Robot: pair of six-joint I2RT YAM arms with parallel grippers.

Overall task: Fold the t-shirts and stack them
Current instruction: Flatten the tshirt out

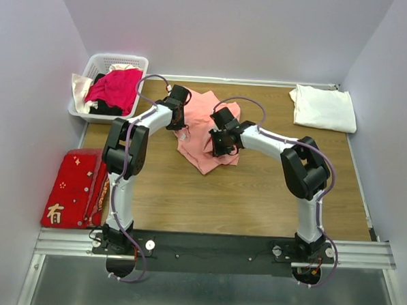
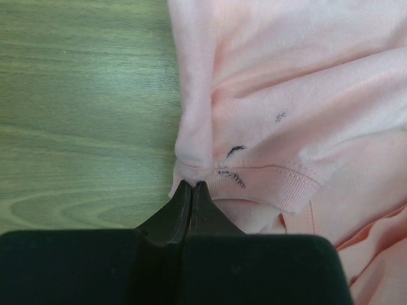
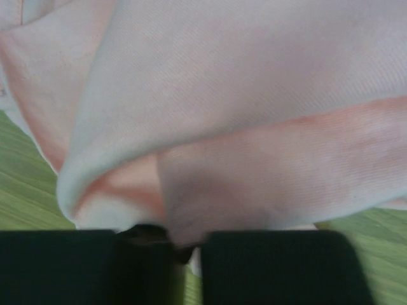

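Observation:
The salmon-pink t-shirt (image 1: 203, 125) lies bunched in the middle of the table. My left gripper (image 1: 183, 132) is at its left side. In the left wrist view this gripper (image 2: 192, 185) has its jaws pressed together on the shirt's edge, just beside the ribbed collar (image 2: 273, 184), and the cloth puckers toward the tips. My right gripper (image 1: 221, 148) is on the shirt's right part. In the right wrist view a fold of the pink t-shirt (image 3: 254, 127) runs down into the narrow gap of the right gripper (image 3: 186, 244), hiding the fingertips. The white t-shirt (image 1: 323, 108) lies folded at the back right.
A white basket (image 1: 93, 66) with magenta and other clothes stands at the back left. A flat red cloth with gold characters (image 1: 73, 187) lies at the left edge. Grey walls close in the table on three sides.

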